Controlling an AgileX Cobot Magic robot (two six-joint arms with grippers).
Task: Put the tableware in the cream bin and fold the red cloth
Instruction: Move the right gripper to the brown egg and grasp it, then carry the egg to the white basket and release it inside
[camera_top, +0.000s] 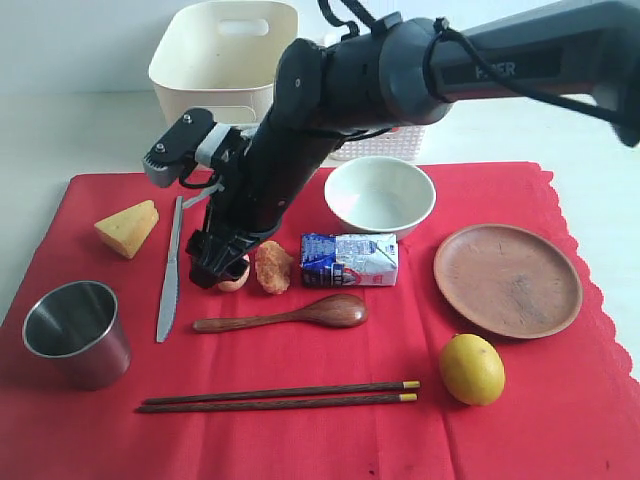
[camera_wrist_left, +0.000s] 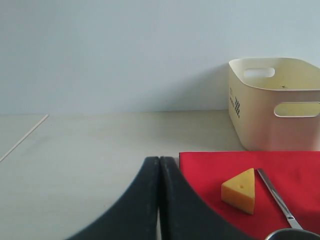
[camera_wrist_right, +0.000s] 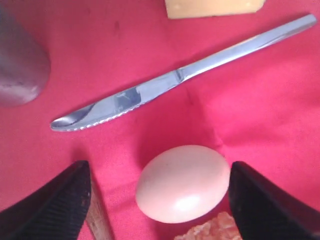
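Observation:
The red cloth covers the table. On it lie a pale green bowl, brown plate, steel cup, knife, wooden spoon and chopsticks. The cream bin stands behind the cloth, at the back left. My right gripper reaches across the middle and hangs low over an egg. It is open, a finger on each side of the egg, with the knife just beyond. My left gripper is shut and empty, off the cloth's edge.
Food on the cloth: cheese, a milk carton, an orange piece beside the egg, and a lemon. A white lattice basket sits behind the bowl, mostly hidden by the right arm.

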